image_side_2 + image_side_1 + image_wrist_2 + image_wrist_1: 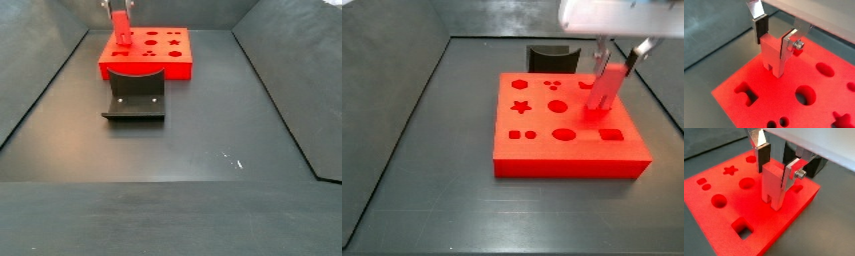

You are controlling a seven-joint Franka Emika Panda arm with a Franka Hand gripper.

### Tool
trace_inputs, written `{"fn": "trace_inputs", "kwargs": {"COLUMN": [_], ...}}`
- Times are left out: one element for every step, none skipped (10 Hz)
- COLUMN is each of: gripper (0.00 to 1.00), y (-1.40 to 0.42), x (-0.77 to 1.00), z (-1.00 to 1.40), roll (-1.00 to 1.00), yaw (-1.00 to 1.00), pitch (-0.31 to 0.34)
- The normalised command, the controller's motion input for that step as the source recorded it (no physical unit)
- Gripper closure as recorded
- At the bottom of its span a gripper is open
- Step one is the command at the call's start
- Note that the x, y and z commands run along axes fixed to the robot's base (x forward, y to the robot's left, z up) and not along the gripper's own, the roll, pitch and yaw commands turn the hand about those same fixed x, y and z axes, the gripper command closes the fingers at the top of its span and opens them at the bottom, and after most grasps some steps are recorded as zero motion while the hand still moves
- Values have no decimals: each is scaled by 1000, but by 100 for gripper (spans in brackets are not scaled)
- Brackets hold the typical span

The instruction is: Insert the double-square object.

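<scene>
The gripper (777,169) held the peg (773,188) tight between its two silver fingers (762,154). The peg stood up straight, and its low end touched the top of the red block (731,203). I could not tell if the end was in a hole.

In a side view the peg (604,92) was over the right side of the block (569,150), about midway between the near and far edges. The block had many holes: a star (519,106), round ones and a square one (611,133).

In a side view a dark holder (135,96) sat on the floor just in front of the block (147,55).
</scene>
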Motion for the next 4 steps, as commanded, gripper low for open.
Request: {"fn": "trace_inputs", "kwargs": {"gripper": [100, 100, 100, 100], "y": [0, 0, 31, 0], "x": [9, 6, 57, 0], "z": [-831, -754, -489, 0], "roll": [24, 6, 0, 0], "yaw": [-71, -60, -34, 0], "pitch": [-3, -11, 0, 0]}}
